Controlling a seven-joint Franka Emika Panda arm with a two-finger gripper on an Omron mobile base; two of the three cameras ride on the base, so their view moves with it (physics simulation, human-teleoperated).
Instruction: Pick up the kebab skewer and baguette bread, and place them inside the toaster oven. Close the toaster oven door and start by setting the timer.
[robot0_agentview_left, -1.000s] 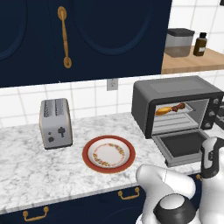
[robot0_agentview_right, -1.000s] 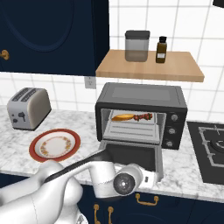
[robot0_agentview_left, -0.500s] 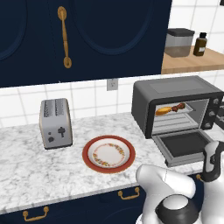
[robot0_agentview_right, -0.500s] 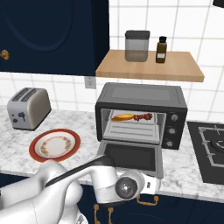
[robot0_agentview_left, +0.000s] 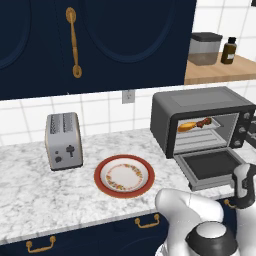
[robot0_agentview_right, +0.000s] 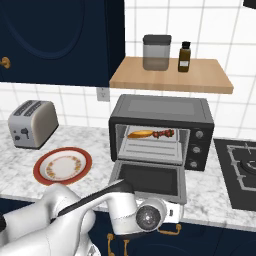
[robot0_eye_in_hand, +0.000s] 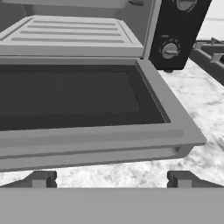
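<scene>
The toaster oven (robot0_agentview_right: 162, 114) stands at the right of the counter with the toaster oven door (robot0_agentview_right: 149, 179) dropped flat open. On its rack lie the golden baguette bread (robot0_agentview_right: 139, 133) and, just right of it, the kebab skewer (robot0_agentview_right: 164, 133); they also show as baguette bread (robot0_agentview_left: 187, 126) and kebab skewer (robot0_agentview_left: 203, 122). My gripper (robot0_eye_in_hand: 111, 178) is open and holds nothing. It hangs low, right in front of the door's front edge (robot0_eye_in_hand: 87, 151), with one fingertip (robot0_eye_in_hand: 41, 179) at each side. From the left, my gripper (robot0_agentview_left: 244, 186) sits by the door's front right corner.
An empty red-rimmed plate (robot0_agentview_left: 124, 176) lies mid-counter, with a silver two-slot toaster (robot0_agentview_left: 63, 141) to its left. The oven's knobs (robot0_eye_in_hand: 169, 50) run down its right side. A stove (robot0_agentview_right: 242, 172) lies to the right. A shelf (robot0_agentview_right: 172, 75) holding a canister and a bottle hangs above.
The hand has sunk slightly and edged right along the door's front edge. The oven, food and plate have not moved.
</scene>
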